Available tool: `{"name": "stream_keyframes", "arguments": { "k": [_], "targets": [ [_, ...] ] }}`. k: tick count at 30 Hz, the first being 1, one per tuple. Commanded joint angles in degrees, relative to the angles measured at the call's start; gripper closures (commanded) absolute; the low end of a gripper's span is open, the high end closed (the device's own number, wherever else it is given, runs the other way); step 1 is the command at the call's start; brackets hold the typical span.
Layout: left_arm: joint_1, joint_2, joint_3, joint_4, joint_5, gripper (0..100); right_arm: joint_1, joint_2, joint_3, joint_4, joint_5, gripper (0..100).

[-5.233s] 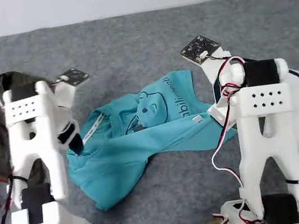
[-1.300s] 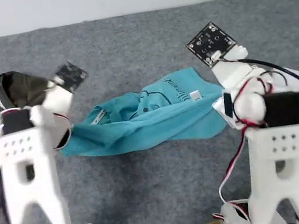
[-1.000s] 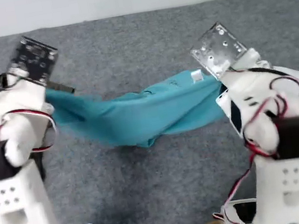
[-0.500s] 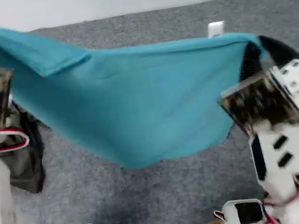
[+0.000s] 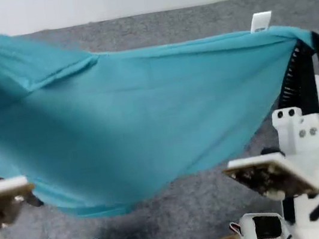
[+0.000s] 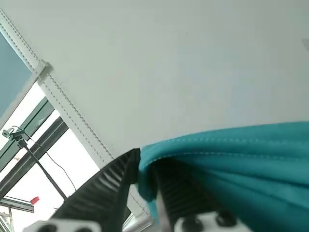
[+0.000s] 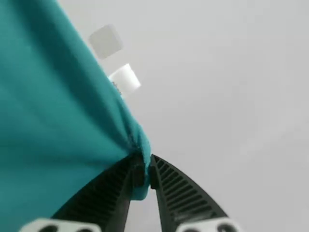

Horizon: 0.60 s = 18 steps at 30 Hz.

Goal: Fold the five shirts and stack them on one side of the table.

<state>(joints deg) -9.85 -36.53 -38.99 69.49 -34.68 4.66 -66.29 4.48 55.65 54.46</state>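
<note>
Figure: 1 shirt held aloft between my 2 grippers, items listed from largest to smallest.

(a) Grey, felt-like table (image 5: 187, 215), visible beneath and beyond the cloth.

(b) Teal shirt (image 5: 147, 115), raised above the table and spread as a broad sheet between my arms. Its top edge runs nearly taut from side to side, and its lower edge sags toward my left. I judge it light, soft and wholly limp: it takes no shape of its own and drapes from whatever points I hold. Thin knit may slide from ribbed pads, so the stitched hem or a doubled edge near a corner looks like the safest hold.

(c) Left gripper (image 6: 145, 164): both fingers are clamped on a bunched, hemmed edge of the shirt.

(d) Right gripper (image 7: 144, 169): the fingertips are pinched tight on a gathered corner of the cloth.

(e) White label (image 5: 261, 21), standing up from the top edge near my right gripper.
</note>
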Motion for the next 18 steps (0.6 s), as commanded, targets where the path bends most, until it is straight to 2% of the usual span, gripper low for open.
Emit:
{"name": "stream_keyframes", "arguments": {
  "k": [1, 9, 15, 18],
  "targets": [
    [-0.1, -1.8, -1.5, 1.2, -1.9, 99, 0.8, -1.5, -0.8, -1.2, 2.0, 98.8],
    [-0.1, -7.2, -1.5, 7.6, -2.1, 99, 1.2, -9.5, -0.7, 0.2, 6.6, 98.8],
    [-0.1, -10.0, -1.5, 10.5, -2.0, 99, 9.7, -12.7, -0.5, 5.5, 7.6, 98.8],
    [-0.1, -10.0, -1.5, 10.1, -1.9, 99, 11.6, -12.7, -0.4, 5.4, 7.6, 98.8]
  ]
}}
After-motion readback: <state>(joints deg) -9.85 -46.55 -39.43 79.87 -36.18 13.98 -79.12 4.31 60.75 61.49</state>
